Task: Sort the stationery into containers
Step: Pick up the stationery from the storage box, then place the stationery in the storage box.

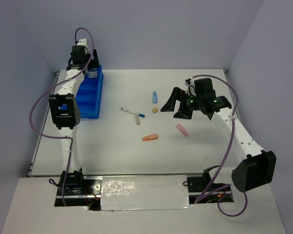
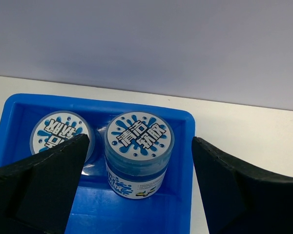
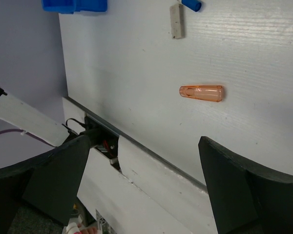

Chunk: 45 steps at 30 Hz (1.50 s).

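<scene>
Orange stick (image 3: 201, 93) ahead of my right gripper (image 3: 144, 141), jaws wide and empty, stick's long axis running finger to finger; left gripper (image 2: 140, 145), also wide, far from it

White table (image 1: 117, 151), matte, faintly grained close up in the right wrist view. Boxed in on three sides: back wall (image 1: 151, 29), left wall (image 1: 14, 97), right wall (image 1: 268, 73), all plain pale lilac. Straight seam between table and back wall. Along the near edge, a thin metal rail (image 1: 136, 175). Nearer still, a white shelf (image 1: 39, 209) with a crinkled strip of foil (image 1: 144, 194) across its middle. Soft, even light, with only faint shadows.
</scene>
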Motion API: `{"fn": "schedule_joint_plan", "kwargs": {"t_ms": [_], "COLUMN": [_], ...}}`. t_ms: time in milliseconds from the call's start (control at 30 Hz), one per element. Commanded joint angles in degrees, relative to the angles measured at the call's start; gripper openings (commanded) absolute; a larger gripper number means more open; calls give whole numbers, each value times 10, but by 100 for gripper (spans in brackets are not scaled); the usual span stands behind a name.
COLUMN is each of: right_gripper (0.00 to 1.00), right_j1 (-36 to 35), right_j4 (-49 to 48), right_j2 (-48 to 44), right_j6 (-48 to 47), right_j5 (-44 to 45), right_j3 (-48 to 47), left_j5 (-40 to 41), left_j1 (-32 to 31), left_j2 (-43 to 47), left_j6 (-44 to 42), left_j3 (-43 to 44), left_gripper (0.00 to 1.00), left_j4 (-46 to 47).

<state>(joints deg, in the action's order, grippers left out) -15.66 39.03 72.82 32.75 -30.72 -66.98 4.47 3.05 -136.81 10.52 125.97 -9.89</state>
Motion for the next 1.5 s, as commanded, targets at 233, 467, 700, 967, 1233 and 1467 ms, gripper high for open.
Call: {"fn": "schedule_joint_plan", "kwargs": {"t_ms": [233, 467, 700, 967, 1233, 1467], "right_gripper": [100, 100, 100, 100, 100, 100], "right_j1": [-7, -9, -9, -9, -9, -10], "right_j4": [-18, -22, -19, -23, -19, -26], "right_j2": [-11, -14, -6, 2, -3, -11], "right_j6": [7, 8, 7, 2, -7, -2], "right_j5": [-3, 7, 5, 1, 7, 7], "right_j3": [-12, -10, -13, -15, 2, 23], "left_j5": [-10, -6, -16, -38, -81, -138], "left_j1": [-1, 0, 1, 15, 39, 49], "left_j2": [-41, -46, -19, 58, 109, 91], "left_j6": [-2, 4, 14, 54, 95, 113], "left_j3": [5, 17, 12, -55, -222, -268], "left_gripper": [99, 80, 47, 7, 0, 0], "left_j4": [15, 19, 22, 84, 325, 457]}}
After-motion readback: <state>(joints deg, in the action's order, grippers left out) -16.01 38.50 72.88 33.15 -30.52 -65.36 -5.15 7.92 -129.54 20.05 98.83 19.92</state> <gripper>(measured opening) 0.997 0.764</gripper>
